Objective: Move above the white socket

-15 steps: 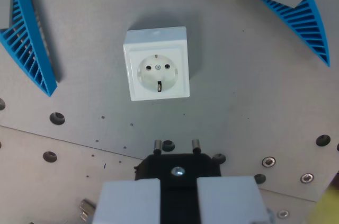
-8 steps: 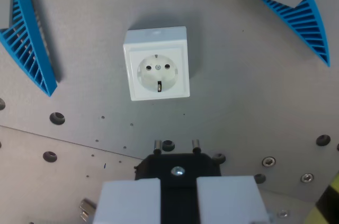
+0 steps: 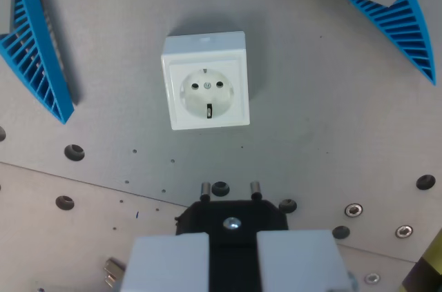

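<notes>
Item one: square white plastic wall socket, lying face-up on the grey metal plate, in the upper middle of my wrist view, its round recess with two pin holes showing.

Item two: my gripper, at the bottom edge, two pale fingers clamped on a black plug whose two metal pins point toward the socket, well short of it.

Item three: blue ribbed plastic wedges, one at the wrist view's left, one at its upper right.

Grey metal plate with drilled holes; blue ribbed brackets at upper corners; even, soft light.
</notes>
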`<state>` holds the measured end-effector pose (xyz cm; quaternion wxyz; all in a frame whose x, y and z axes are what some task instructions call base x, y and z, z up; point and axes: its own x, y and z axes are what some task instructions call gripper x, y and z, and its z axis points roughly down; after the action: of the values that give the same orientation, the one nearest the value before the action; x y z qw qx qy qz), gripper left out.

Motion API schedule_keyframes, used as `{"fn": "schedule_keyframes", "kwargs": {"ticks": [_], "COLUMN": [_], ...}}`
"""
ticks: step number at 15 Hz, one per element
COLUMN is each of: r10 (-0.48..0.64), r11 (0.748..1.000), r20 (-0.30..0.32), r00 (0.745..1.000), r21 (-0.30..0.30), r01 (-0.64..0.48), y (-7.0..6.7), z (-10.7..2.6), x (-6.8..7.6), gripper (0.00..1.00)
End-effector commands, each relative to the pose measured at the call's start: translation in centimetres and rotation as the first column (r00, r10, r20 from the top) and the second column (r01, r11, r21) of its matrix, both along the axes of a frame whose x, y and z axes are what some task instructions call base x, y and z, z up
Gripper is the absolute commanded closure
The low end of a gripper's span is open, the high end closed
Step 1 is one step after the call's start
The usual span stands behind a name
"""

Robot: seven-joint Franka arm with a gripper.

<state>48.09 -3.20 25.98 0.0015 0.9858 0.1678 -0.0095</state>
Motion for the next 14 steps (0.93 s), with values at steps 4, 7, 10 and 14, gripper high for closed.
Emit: {"fn": "schedule_keyframes", "kwargs": {"ticks": [4, 7, 10, 14], "r10": [0.025, 0.032, 0.039, 0.049], "r11": [1.000, 0.999, 0.999, 0.999], "r20": [0.052, 0.061, 0.069, 0.069], "r00": [0.998, 0.998, 0.997, 0.996], "r21": [-0.002, -0.001, -0.001, -0.002], "r01": [-0.025, -0.032, -0.039, -0.049], "y": [0.1, 0.1, 0.1, 0.2], "z": [-1.6, -2.5, -3.5, -4.9], "x": [-0.2, -0.4, -0.7, -1.1], "gripper": [1.00, 1.00, 1.00, 1.00]}}
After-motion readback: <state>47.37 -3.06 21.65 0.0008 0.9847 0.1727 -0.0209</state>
